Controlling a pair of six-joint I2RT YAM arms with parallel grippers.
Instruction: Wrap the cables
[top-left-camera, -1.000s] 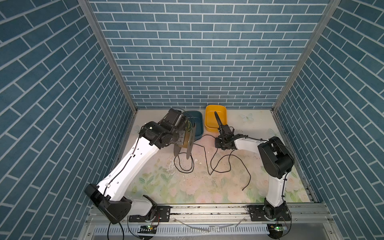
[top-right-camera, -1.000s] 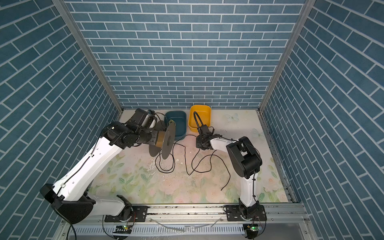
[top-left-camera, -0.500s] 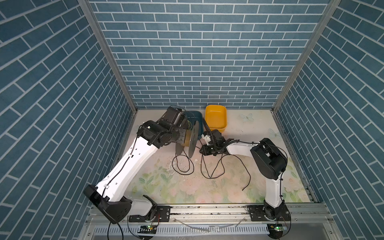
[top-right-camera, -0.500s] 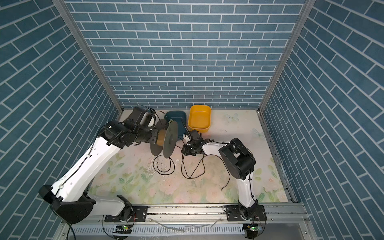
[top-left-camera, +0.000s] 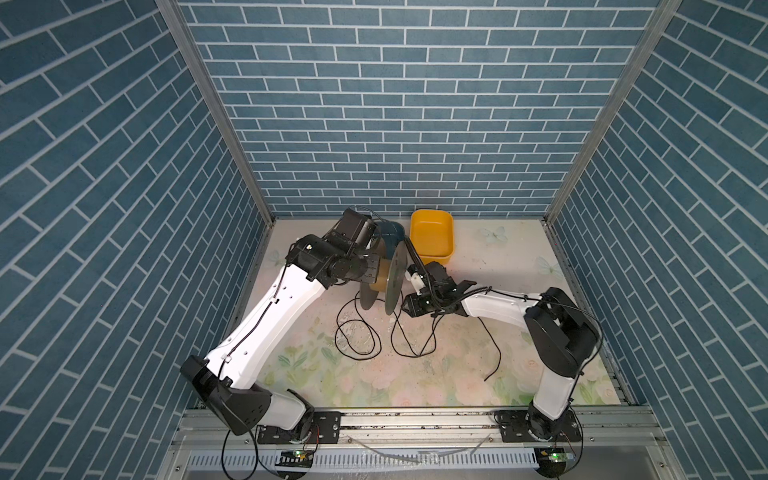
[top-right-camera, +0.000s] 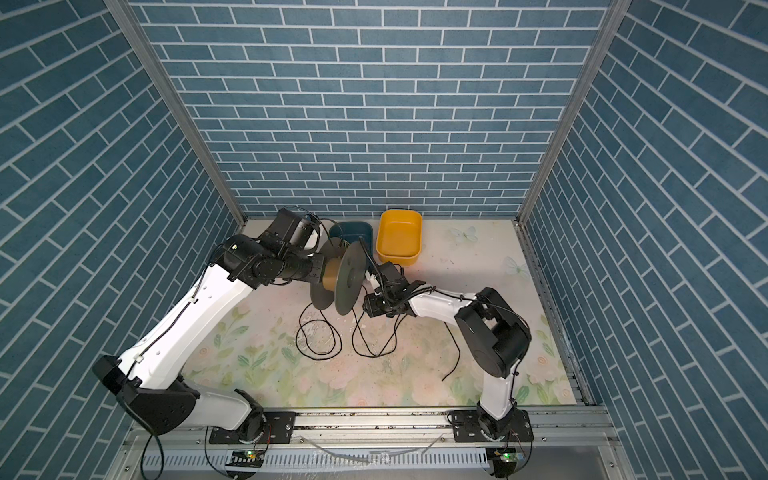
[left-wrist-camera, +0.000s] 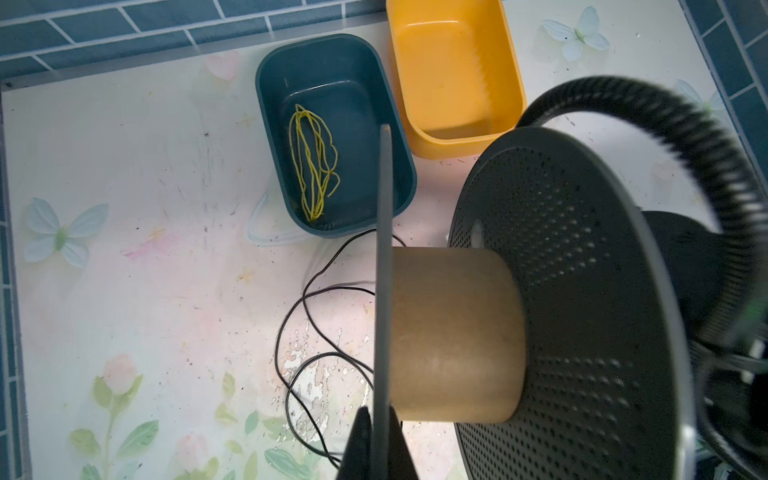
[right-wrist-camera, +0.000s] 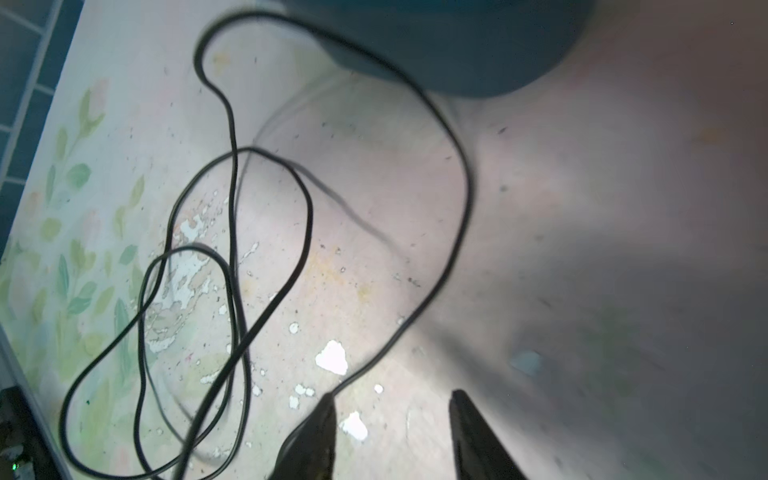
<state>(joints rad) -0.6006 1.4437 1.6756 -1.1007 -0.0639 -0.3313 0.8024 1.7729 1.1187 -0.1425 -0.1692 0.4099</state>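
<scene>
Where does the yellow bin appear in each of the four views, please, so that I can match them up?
In a top view: the yellow bin stands at the back of the table, near the middle.
In a top view: the same spot.
Left wrist: beyond the spool, in plain sight.
Right wrist: not in it.
Shared landmark: the dark blue bin right beside it, seen in both top views and the left wrist view.

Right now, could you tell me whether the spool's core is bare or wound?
Bare where visible: the cardboard core shows no turns; the black cable lies looped on the table.
</scene>
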